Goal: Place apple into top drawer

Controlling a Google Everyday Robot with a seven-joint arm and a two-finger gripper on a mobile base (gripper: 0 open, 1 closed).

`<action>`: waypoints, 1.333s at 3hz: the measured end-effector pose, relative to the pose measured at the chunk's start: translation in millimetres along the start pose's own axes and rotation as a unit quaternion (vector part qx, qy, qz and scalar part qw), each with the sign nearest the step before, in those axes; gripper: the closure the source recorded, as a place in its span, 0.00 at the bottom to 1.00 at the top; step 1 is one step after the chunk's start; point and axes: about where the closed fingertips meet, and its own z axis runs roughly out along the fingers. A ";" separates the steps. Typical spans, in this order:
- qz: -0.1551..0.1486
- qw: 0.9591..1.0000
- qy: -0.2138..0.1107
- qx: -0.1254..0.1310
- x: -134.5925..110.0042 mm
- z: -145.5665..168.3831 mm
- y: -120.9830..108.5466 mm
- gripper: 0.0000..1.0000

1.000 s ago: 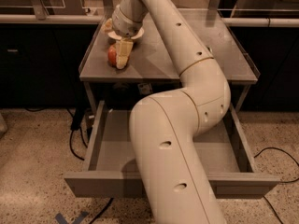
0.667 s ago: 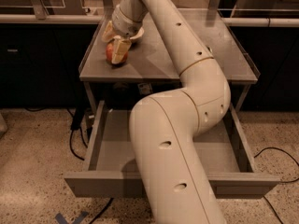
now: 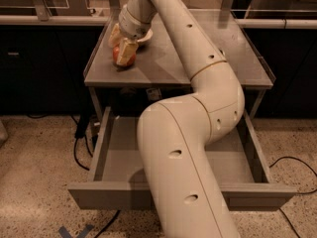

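The red apple with pale patches (image 3: 123,57) is at the front left of the grey table top (image 3: 163,66), at or just above the surface. My gripper (image 3: 122,44) reaches down over it from behind, one pale finger (image 3: 129,47) across its front and the other on its far side, shut on it. The top drawer (image 3: 116,157) is pulled wide open below the table, and what shows of its inside is bare. My arm crosses over the drawer's middle and hides its handle.
A white bowl (image 3: 145,35) sits just behind my wrist on the table. Raised rails edge the table's sides and back. Black cables (image 3: 79,150) trail on the floor left and right of the drawer. Blue tape (image 3: 74,230) marks the floor in front.
The gripper has closed in around the apple and shifted it slightly left on the table. The drawer has stayed open and the arm's lower links have not moved.
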 end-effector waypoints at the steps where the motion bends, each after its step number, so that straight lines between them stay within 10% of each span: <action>1: 0.000 1.000 0.000 0.000 0.0 0.1 -0.1 1.00; 2: 0.000 1.000 0.000 0.000 0.0 0.1 -0.1 1.00; 4: 0.000 1.000 0.000 0.000 0.0 0.1 -0.1 0.58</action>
